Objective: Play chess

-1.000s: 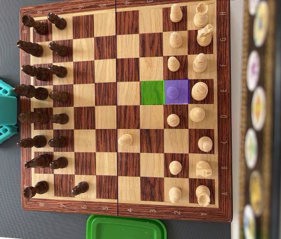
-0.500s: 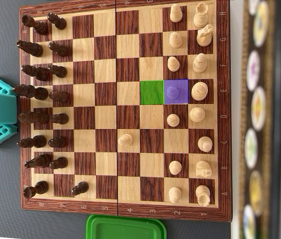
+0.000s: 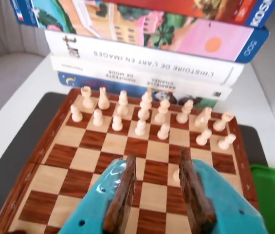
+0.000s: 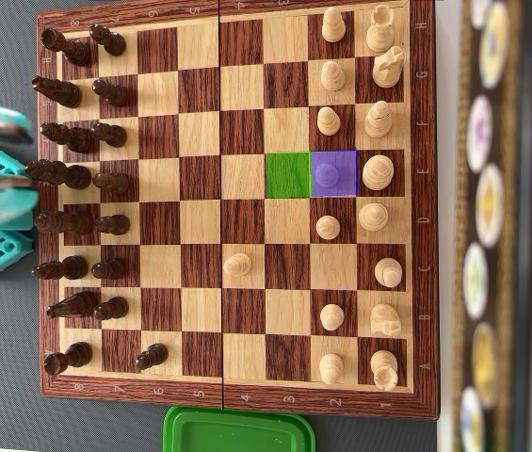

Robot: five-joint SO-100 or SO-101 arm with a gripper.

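A wooden chessboard (image 4: 237, 212) of glossy dark and pale squares lies flat on a grey mat, dark pieces (image 4: 77, 179) along its left edge and cream pieces (image 4: 378, 169) along its right in the overhead view. One pawn (image 4: 327, 172) sits on a purple-tinted square beside a green-tinted one (image 4: 287, 174). The turquoise plastic gripper (image 3: 155, 171), its wood-brown fingers (image 3: 122, 195) apart and empty, hangs at the board's left edge.

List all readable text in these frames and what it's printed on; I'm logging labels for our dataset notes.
"L'HISTOIRE DE L'ART EN IMAGES", upside down, on the white book spine.
"GABRIELLE CHANEL" and "MANIFESTE DE MODE", upside down, on the thinner white spine.
"KOS", cut off, on the top blue book.
Chessboard border: letters A to H down the right edge; numbers along the bottom edge too blurred to read reliably.
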